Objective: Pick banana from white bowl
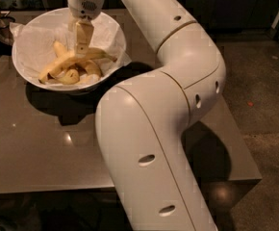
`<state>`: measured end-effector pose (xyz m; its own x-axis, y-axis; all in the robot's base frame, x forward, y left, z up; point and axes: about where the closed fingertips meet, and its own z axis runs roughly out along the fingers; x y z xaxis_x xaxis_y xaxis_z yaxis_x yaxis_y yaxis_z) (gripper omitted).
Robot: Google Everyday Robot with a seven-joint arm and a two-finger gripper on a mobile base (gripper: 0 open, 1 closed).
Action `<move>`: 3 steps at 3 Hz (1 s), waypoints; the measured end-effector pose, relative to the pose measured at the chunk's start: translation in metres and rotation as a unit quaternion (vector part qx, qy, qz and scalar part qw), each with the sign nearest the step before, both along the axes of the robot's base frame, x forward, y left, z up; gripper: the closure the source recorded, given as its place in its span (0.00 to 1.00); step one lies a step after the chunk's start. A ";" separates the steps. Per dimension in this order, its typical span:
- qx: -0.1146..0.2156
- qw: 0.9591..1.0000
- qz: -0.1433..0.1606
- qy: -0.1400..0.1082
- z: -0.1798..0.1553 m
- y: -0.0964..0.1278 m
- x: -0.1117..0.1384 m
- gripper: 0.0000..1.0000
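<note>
The robot's hand (82, 47) is down inside the large round white bowl (19, 69), hanging straight from its rounded white wrist. Its tan tip is at the middle of the long, gently curved pale-yellow banana (62, 65). From where I stand I cannot tell whether the hand is wide, narrow or gripping the fruit.

That banana lies across the bowl's floor, running from the lower left rim towards the right side, where its thin dark stem points. A shorter, stubbier yellow banana (59, 48) sits just behind it to the left, and another stubby yellow one (92, 69) curls in front of it, beside a brownish piece I cannot make out. All of them rest on crumpled white paper (33, 40) lining the bowl, which pokes out over the rim on the left and right.

The bowl stands near the far left corner of a glossy grey-brown table (33, 143). The bulky white jointed arm (178, 81) rises from the near side, bends at a big elbow over the table's right half and reaches back to the bowl, casting a shadow on the tabletop.
</note>
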<state>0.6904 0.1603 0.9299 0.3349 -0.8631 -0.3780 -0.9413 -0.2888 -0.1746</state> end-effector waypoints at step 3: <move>-0.005 0.999 -0.017 0.050 -0.031 0.002 -0.002 0.35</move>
